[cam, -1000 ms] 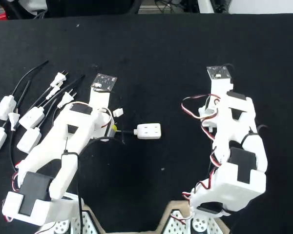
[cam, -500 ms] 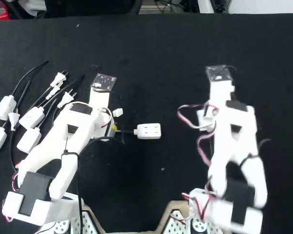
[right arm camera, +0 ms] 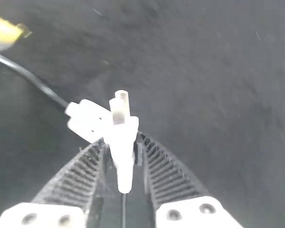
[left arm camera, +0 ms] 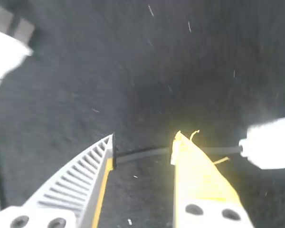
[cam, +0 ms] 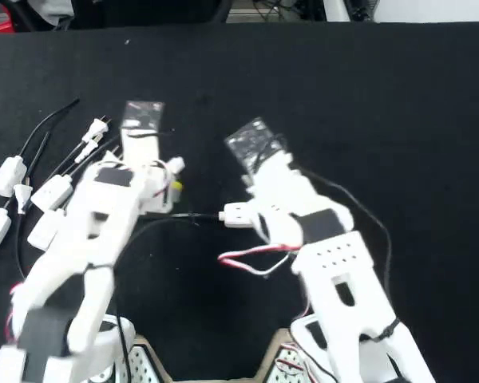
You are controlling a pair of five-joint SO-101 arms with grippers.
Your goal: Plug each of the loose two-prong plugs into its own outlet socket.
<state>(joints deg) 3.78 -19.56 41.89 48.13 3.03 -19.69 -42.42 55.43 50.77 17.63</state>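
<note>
Front and centre, a white two-prong plug, pinched tight between the ribbed fingers of the right gripper, prong end pointing away from the wrist. Jaws closed snug on the plug body, no slack to see. Just beyond the prongs, a white outlet socket, lying flat on the black table near the middle, in the gap between the two arms; very close to the plug tip, contact impossible to call. Trailing off the socket, a thin black cable, running across toward the left arm. Over to the left gripper now: jaws parted wide, one pale ribbed finger, one yellow, nothing held, poised above that cable; cable crossing right at the fingertips, touching or not hard to say. Seen from above, right arm slanted in across the centre, covering one end of the socket, red and white wires looping off its side. Left arm stretched up the left side. Further out, by the table's left edge, a fan of loose plugs with prongs showing, and beside them several more white sockets on black leads, all bunched together, well apart from the middle socket.
</note>
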